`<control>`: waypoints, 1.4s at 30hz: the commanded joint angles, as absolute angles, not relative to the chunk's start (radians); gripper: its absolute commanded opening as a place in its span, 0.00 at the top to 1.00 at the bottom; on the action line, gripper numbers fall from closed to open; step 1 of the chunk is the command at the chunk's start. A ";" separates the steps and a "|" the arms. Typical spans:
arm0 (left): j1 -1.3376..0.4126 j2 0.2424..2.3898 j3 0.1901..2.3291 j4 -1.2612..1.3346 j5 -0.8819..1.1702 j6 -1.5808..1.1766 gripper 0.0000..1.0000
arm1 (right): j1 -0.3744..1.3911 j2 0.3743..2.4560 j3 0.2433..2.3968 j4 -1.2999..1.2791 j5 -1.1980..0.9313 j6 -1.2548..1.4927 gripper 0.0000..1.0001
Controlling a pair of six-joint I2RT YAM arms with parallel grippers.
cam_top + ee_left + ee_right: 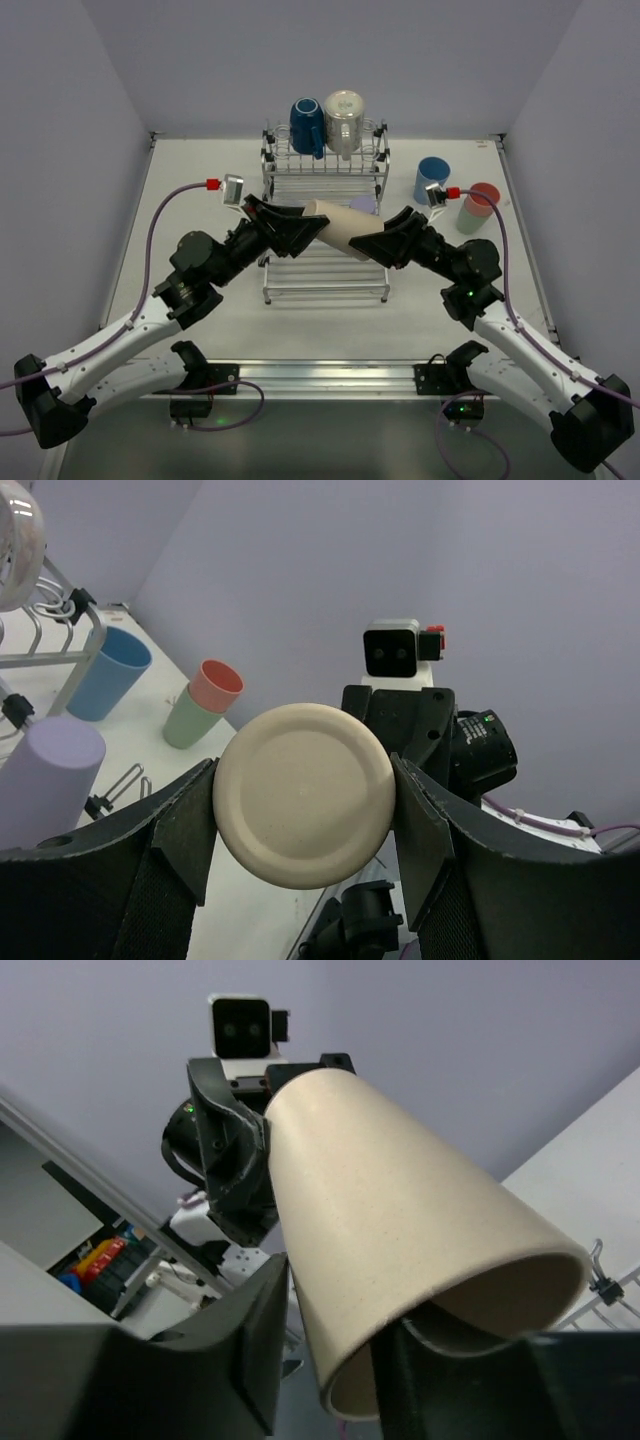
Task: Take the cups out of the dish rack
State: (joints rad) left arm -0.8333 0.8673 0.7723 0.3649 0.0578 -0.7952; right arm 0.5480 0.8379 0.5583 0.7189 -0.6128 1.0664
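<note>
A tan cup [345,230] hangs on its side above the chrome dish rack [325,285], held from both ends. My left gripper [303,228] is shut on its base, which fills the left wrist view [305,795] between the two fingers. My right gripper [388,243] grips the rim, with one finger inside the mouth and one outside the wall [400,1240]. A dark-blue mug [306,125] and a clear glass mug [343,122] hang on the rack's raised tier. A lavender cup [363,205] stands in the rack.
A light blue cup [431,180] and a pink cup [484,194] stacked in a green cup [470,216] stand on the table right of the rack. They also show in the left wrist view, the blue one [108,675] left of the pink one [217,683].
</note>
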 commanded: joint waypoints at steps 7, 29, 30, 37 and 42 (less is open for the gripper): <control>-0.834 0.853 0.767 0.349 0.048 -0.758 0.03 | 0.549 0.830 0.673 0.622 -0.480 0.977 0.98; -0.834 0.750 0.897 -0.446 -0.204 -0.310 0.00 | 0.175 1.512 2.018 -1.009 0.107 0.085 1.00; -0.834 0.765 0.908 -0.454 -0.203 -0.284 0.00 | 0.169 1.557 2.066 -1.041 0.116 0.072 1.00; -0.834 0.867 0.897 -0.379 -0.131 -0.275 0.00 | 0.143 1.873 2.437 -1.268 0.130 -0.026 1.00; -0.833 0.905 0.861 -0.298 -0.114 -0.302 0.00 | 0.138 1.973 2.433 -1.272 0.107 -0.044 1.00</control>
